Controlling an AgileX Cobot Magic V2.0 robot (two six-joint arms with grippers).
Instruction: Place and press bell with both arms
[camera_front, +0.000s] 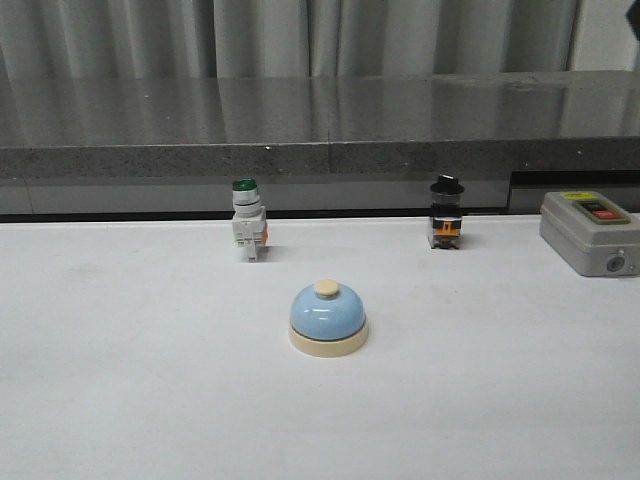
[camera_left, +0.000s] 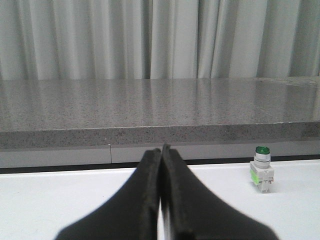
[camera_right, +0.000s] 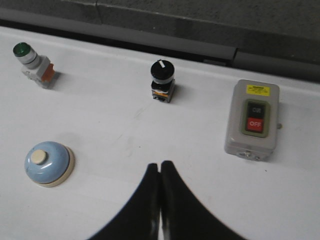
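The light-blue bell (camera_front: 328, 317) with a cream base and cream button stands upright on the white table, near the middle. It also shows in the right wrist view (camera_right: 48, 162). My right gripper (camera_right: 160, 165) is shut and empty, held above the table, apart from the bell. My left gripper (camera_left: 161, 149) is shut and empty, held well above the table; the bell is out of its view. Only a bit of my right arm shows in the front view, at the top right edge.
A green-capped white push-button switch (camera_front: 247, 220) stands behind the bell, also in the left wrist view (camera_left: 261, 169). A black knob switch (camera_front: 446, 213) stands at the back right. A grey box with a red button (camera_front: 590, 231) sits at the far right. A grey stone ledge (camera_front: 320, 130) runs behind the table.
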